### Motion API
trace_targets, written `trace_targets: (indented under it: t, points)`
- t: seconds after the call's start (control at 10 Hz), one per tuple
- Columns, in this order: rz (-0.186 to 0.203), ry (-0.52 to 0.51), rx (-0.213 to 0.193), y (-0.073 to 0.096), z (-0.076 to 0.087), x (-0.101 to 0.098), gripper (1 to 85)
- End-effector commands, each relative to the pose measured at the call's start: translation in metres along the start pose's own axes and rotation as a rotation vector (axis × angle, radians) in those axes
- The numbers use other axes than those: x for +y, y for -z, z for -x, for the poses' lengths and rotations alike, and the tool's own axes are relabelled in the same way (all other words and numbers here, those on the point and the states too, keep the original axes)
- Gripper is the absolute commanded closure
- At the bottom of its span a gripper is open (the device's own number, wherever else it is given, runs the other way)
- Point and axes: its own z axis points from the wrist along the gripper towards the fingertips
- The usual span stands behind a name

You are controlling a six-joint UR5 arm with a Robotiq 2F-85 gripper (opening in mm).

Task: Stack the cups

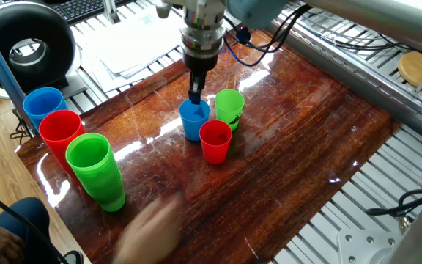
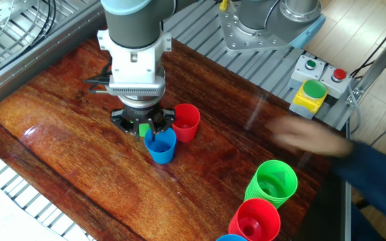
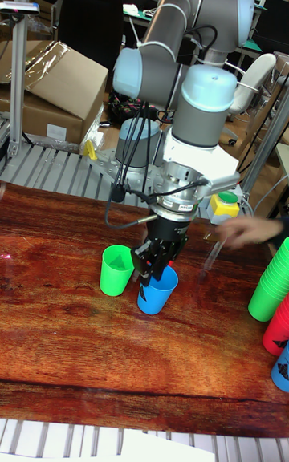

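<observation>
Three small cups stand close together mid-table: a blue cup [image 1: 193, 121], a red cup [image 1: 215, 141] and a light green cup [image 1: 230, 108]. My gripper [image 1: 195, 95] is lowered onto the blue cup's far rim, fingers apart, one finger dipping inside the cup and one outside. From the other side the gripper [image 2: 151, 134] covers most of the green cup [image 2: 143, 129], with the blue cup [image 2: 161, 148] and red cup [image 2: 185, 122] beside it. The tall view shows the gripper [image 3: 156, 264] at the blue cup [image 3: 156, 292], the green cup [image 3: 116, 269] to its left and the red cup hidden.
Tall stacks of cups stand at the table's end: blue stack [image 1: 44, 106], red stack [image 1: 61, 132], green stack [image 1: 97, 172]. A person's blurred hand [image 2: 310, 139] reaches over the table near those stacks. Metal slats border the wooden table [image 1: 291, 147].
</observation>
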Motion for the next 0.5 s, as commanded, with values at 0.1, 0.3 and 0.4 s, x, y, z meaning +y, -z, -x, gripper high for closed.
trace_targets:
  t: [0.1, 0.3, 0.4]
  points:
    - [-0.004, 0.008, -0.039, -0.0056, 0.0049, -0.0019, 52.3]
    - [-0.003, 0.009, -0.042, -0.0064, 0.0040, -0.0019, 52.7]
    - [-0.004, 0.011, -0.041, -0.0064, 0.0037, -0.0022, 52.7]
